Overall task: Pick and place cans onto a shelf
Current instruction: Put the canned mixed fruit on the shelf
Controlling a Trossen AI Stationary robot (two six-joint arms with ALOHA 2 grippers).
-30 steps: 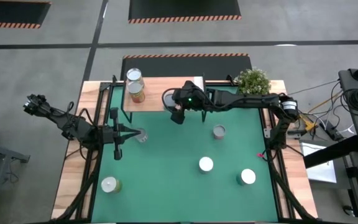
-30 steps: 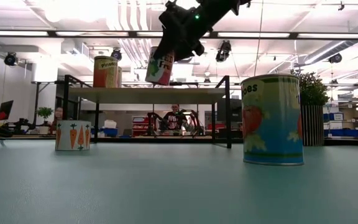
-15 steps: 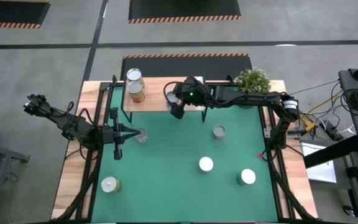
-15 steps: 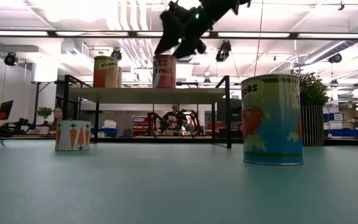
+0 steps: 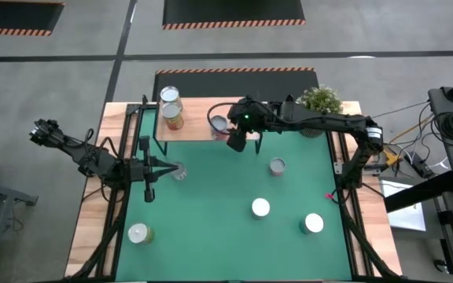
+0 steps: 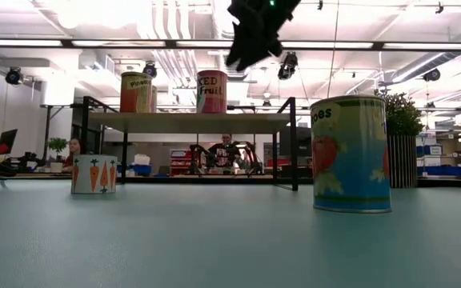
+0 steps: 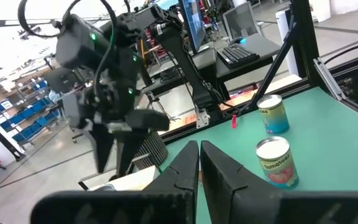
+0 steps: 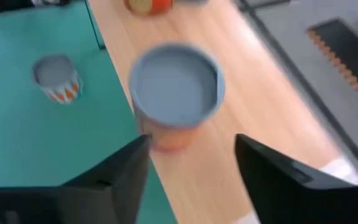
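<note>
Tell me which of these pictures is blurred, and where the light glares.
Right wrist view: smeared by motion, the can on the shelf soft-edged beyond the right gripper fingers. Left wrist view: sharp on the left gripper, washed out white at the far upper side. Low view: ceiling strip lights glare; the near can looms large. High view: even light, crisp.

Bright overhead ceiling lights (right wrist view motion-blurred), soft shadows.
</note>
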